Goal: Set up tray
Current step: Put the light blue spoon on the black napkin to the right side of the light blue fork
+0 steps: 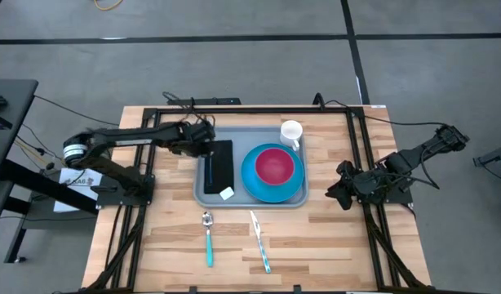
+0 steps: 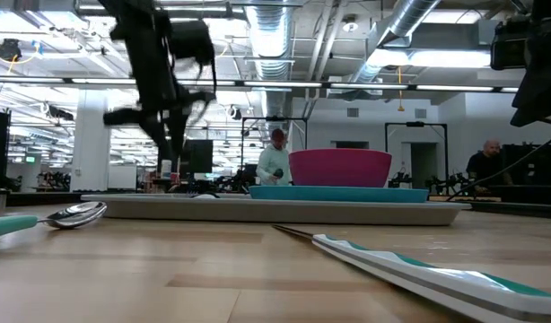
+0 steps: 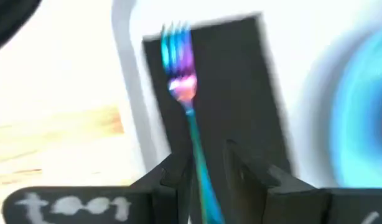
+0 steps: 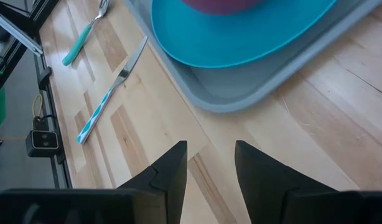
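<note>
Two pieces of cutlery lie loose on the wooden table (image 1: 332,229), both on the near side of the tray (image 1: 203,192): one spoon (image 1: 208,237) with a teal handle to the left, one knife (image 1: 259,239) with a teal handle just right of it, the two apart from each other and from the tray rim. One tray, grey-blue, sits at table centre. On it: one black napkin (image 1: 220,166) along the left part, one blue plate (image 1: 263,186) on the right part, one red bowl (image 1: 274,165) resting on the plate. One white mug (image 1: 291,131) stands at the tray's far right corner, touching or just off the plate edge; cannot tell which. One small pale scrap (image 1: 227,193) lies on the tray near the napkin's near end.

Left gripper (image 1: 203,140) hangs over the tray's far left corner, above the napkin's far end. Its fingers (image 3: 241,171) are parted narrowly with nothing between them, above the teal handle of one fork (image 3: 178,62) lying on the napkin, tines pointing away from the wrist. From the level camera the fork's contact with the tray cannot be told.

Right gripper (image 1: 342,189) waits over bare table to the right of the tray, fingers (image 4: 172,165) parted with nothing between them.

Two people show in the room beyond the table.
</note>
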Controlling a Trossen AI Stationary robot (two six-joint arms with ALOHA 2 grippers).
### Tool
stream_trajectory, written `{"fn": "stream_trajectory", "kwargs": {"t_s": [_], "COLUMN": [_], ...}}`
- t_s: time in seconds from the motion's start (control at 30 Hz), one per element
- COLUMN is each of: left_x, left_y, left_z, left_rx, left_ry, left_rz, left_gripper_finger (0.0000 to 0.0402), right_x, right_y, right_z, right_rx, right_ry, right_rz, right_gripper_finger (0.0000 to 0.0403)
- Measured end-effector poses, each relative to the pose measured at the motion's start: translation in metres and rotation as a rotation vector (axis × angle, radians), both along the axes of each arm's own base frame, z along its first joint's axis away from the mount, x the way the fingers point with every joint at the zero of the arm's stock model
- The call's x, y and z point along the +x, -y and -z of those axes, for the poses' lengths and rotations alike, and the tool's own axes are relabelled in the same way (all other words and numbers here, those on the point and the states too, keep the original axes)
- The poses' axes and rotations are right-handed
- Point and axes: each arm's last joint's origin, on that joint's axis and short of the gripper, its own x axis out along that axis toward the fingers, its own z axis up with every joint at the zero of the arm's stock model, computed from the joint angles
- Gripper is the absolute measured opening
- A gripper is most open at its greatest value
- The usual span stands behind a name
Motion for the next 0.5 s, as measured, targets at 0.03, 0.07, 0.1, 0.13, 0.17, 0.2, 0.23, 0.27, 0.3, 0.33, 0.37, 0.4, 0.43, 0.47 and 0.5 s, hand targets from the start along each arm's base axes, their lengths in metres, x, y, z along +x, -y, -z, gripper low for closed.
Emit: {"fn": "stream_trajectory", "kwargs": {"t_s": [0.03,0.07,0.1,0.13,0.17,0.2,0.23,0.27,0.3,0.33,0.37,0.4,0.43,0.47,0.5], "left_x": [-0.001,-0.002,-0.003,-0.002,-0.001,0.0,0.002,0.004,0.006,0.007,0.009,0.01,0.012,0.013,0.013], "left_y": [0.002,0.006,0.012,0.019,0.027,0.037,0.048,0.061,0.074,0.088,0.102,0.117,0.131,0.145,0.159], "left_z": [-0.011,-0.022,-0.032,-0.042,-0.052,-0.063,-0.072,-0.081,-0.088,-0.095,-0.101,-0.106,-0.111,-0.113,-0.114], "left_rx": [0.014,0.026,0.036,0.045,0.059,0.08,0.106,0.132,0.156,0.174,0.188,0.197,0.198,0.192,0.185], "left_ry": [0.023,0.05,0.079,0.115,0.16,0.204,0.239,0.276,0.309,0.343,0.38,0.42,0.462,0.492,0.509], "left_rz": [0.01,0.022,0.036,0.05,0.063,0.074,0.079,0.085,0.089,0.093,0.096,0.096,0.092,0.093,0.093], "left_gripper_finger": [0.0078,0.0078,0.0078,0.0078,0.0078,0.0078,0.0078,0.0078,0.0078,0.0078,0.0078,0.0078,0.0078,0.0078,0.0078], "right_x": [0.0,0.0,0.0,0.0,0.0,0.0,0.0,0.0,0.0,0.0,0.0,0.0,0.0,0.0,0.0], "right_y": [0.0,0.0,0.0,0.0,0.0,0.0,0.0,0.0,0.0,0.0,0.0,0.0,0.0,0.0,0.0], "right_z": [0.0,0.0,0.0,0.0,0.0,0.0,0.0,0.0,0.0,0.0,0.0,0.0,0.0,0.0,0.0], "right_rx": [0.0,0.0,0.0,0.0,0.0,0.0,0.0,0.0,0.0,0.0,0.0,0.0,0.0,0.0,0.0], "right_ry": [0.001,0.0,0.0,0.0,0.0,0.0,0.0,0.0,0.0,0.0,0.001,0.0,0.0,0.0,0.0], "right_rz": [0.0,0.0,0.0,0.0,0.0,-0.001,0.0,0.0,0.0,0.0,0.0,-0.001,-0.001,0.0,0.0], "right_gripper_finger": [0.0127,0.0127,0.0127,0.0127,0.0127,0.0127,0.0127,0.0127,0.0127,0.0127,0.0127,0.0127,0.0127,0.0127,0.0127]}}
